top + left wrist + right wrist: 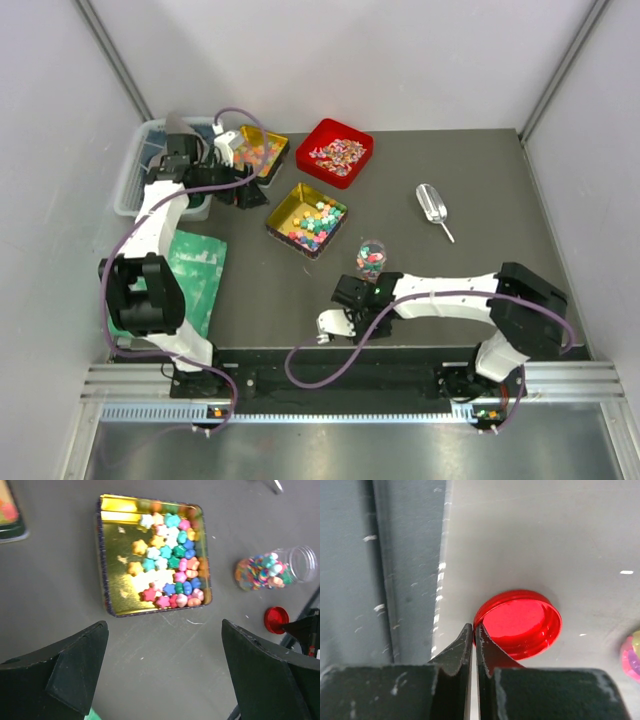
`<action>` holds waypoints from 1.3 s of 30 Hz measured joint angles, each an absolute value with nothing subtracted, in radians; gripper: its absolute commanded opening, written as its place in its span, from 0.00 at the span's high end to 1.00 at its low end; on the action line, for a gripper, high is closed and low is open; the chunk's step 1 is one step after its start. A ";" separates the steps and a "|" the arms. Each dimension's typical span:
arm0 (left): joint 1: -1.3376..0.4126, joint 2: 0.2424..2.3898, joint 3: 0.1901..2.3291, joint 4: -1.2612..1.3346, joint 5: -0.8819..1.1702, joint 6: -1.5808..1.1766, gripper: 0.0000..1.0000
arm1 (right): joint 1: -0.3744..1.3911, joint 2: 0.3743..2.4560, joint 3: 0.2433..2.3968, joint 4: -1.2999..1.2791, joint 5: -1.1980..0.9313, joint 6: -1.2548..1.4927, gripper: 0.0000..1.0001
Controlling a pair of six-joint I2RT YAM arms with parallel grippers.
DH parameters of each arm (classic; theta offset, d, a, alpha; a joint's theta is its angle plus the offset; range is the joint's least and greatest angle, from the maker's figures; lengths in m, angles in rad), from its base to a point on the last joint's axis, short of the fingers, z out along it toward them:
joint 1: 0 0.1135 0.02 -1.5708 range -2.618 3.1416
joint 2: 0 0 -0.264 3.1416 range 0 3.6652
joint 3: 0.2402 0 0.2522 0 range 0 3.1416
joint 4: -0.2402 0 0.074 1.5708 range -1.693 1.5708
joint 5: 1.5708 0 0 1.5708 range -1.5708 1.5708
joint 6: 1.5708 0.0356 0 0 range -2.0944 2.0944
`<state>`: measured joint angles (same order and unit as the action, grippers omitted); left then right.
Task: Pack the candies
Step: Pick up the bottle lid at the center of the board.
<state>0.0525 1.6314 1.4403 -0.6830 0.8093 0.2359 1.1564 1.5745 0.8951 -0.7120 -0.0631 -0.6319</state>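
Observation:
A gold tin (307, 218) holds pastel star and ball candies (172, 562). A second gold tin (258, 152) holds orange-yellow bits, and a red tray (335, 152) holds pink-white pieces. A clear jar (371, 258) with mixed candies stands open; it also shows in the left wrist view (270, 570). My left gripper (250, 192) is open and empty (164, 625), high above the table to the left of the star tin. My right gripper (352, 292) is low in front of the jar. Its fingertips (474, 627) are closed on the left rim of the red lid (520, 622), which lies open side up.
A metal scoop (432, 205) lies at the right. A green bag (195, 270) lies flat at the front left. A clear plastic bin (135, 170) stands at the back left. The table's front rail (395, 580) runs just beside the lid.

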 measured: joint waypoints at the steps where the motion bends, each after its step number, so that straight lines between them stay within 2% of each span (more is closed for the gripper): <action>1: 0.052 1.641 1.437 -0.680 0.830 0.242 0.01 | 1.156 1.571 0.913 -0.743 -0.081 -0.631 1.00; 5: 0.052 1.682 1.427 -0.680 0.928 0.287 0.01 | 1.121 1.505 1.050 -0.906 -0.208 -0.634 1.00; 10: 0.028 1.692 1.405 -0.685 1.043 0.381 0.01 | 0.952 1.404 1.391 -1.126 -0.462 -0.662 1.00; 16: -0.152 1.606 1.342 -0.662 1.113 0.536 0.01 | 0.775 1.399 1.755 -1.271 -0.764 -0.735 1.00; 21: -0.337 1.436 1.315 -0.628 1.105 0.583 0.01 | 0.722 1.463 1.827 -1.312 -0.905 -0.791 1.00; 25: -0.376 1.365 1.332 -0.589 1.100 0.601 0.01 | 0.665 1.519 1.823 -1.327 -0.959 -0.815 1.00; 39: -0.499 1.351 1.333 -0.577 1.112 0.690 0.01 | 0.617 1.567 1.819 -1.345 -1.016 -0.838 1.00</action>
<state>-0.4992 1.3510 1.3334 -0.5766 1.1122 0.6899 0.6170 1.5673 1.8191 -1.3453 -1.0157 -0.8375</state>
